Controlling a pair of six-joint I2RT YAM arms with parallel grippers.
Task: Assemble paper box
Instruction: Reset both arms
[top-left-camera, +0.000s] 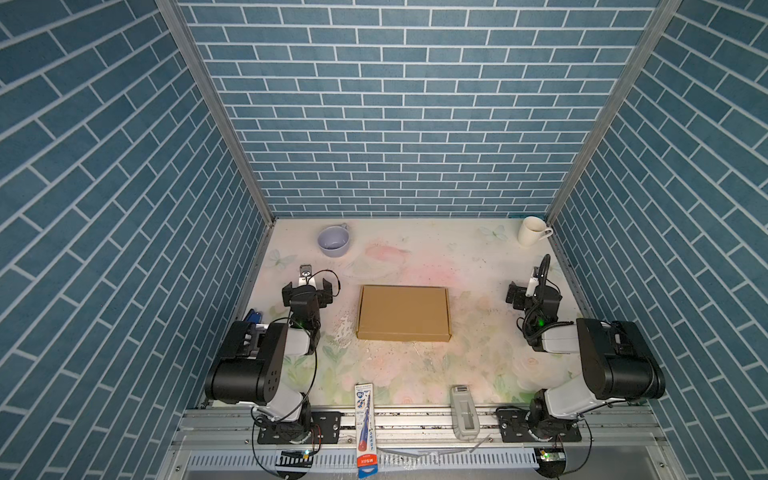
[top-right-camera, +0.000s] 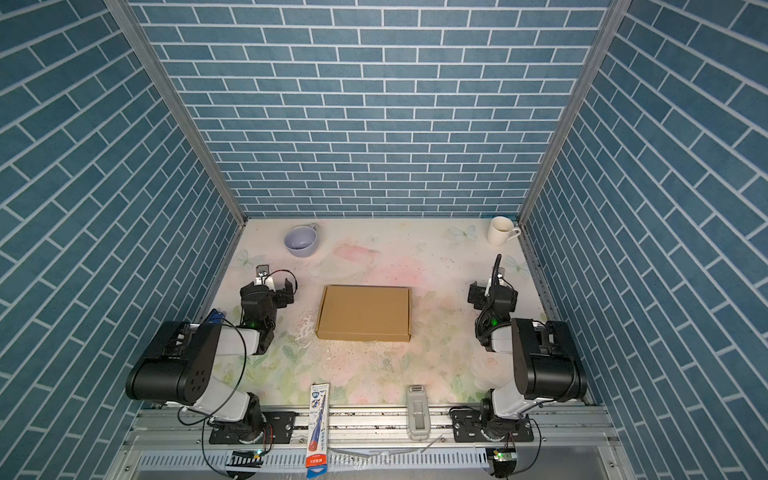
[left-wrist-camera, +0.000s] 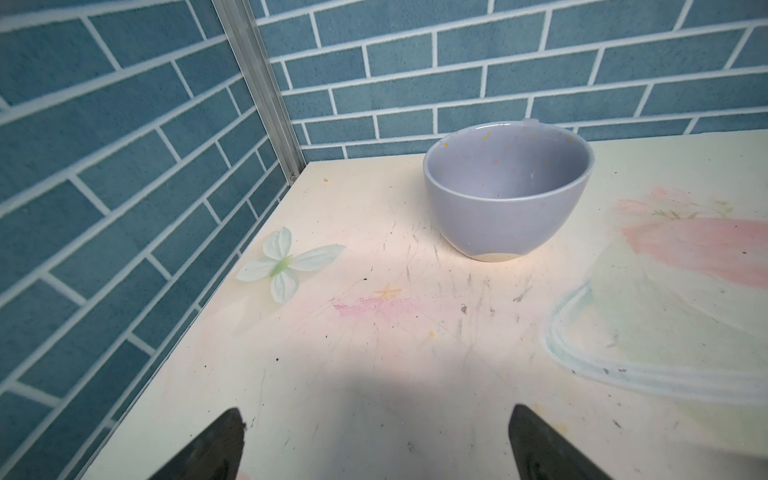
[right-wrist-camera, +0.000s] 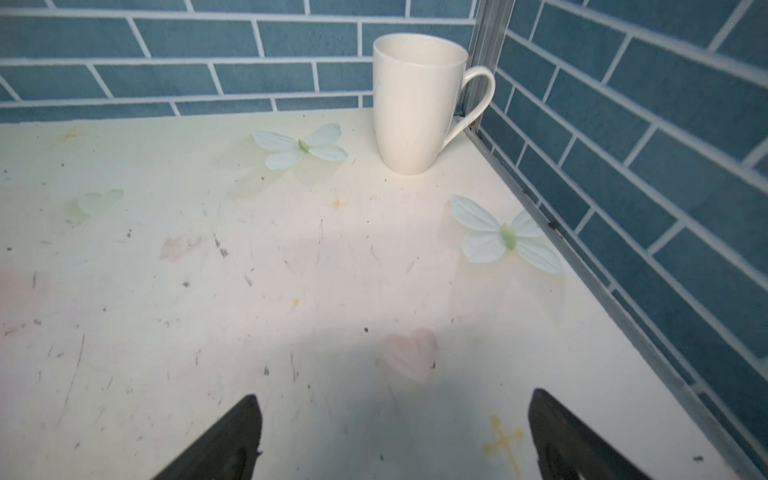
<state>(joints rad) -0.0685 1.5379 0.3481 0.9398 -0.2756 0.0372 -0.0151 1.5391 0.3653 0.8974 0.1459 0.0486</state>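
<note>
paper box (top-left-camera: 403, 313) is folded up into a shallow closed brown carton, lying flat on the table (top-left-camera: 457, 257) mid-workspace. It sits between the two arms and touches neither, same in both top views. left gripper (top-left-camera: 307, 287) is parked beside the box's left side, jaws spread wide with nothing in them. Its wrist view shows the fingertips (left-wrist-camera: 224, 440) apart over bare tabletop, facing the lavender cup (left-wrist-camera: 507, 191) near the back-left corner. right gripper (right-wrist-camera: 395, 399) is likewise spread and empty, well apart from the box, aimed at the white mug (right-wrist-camera: 415, 104) in the back-right corner. At the front, a pen blister pack (top-left-camera: 365, 428) and a grey plastic device (top-left-camera: 464, 411) both lie across the rail (top-left-camera: 407, 426).
</note>
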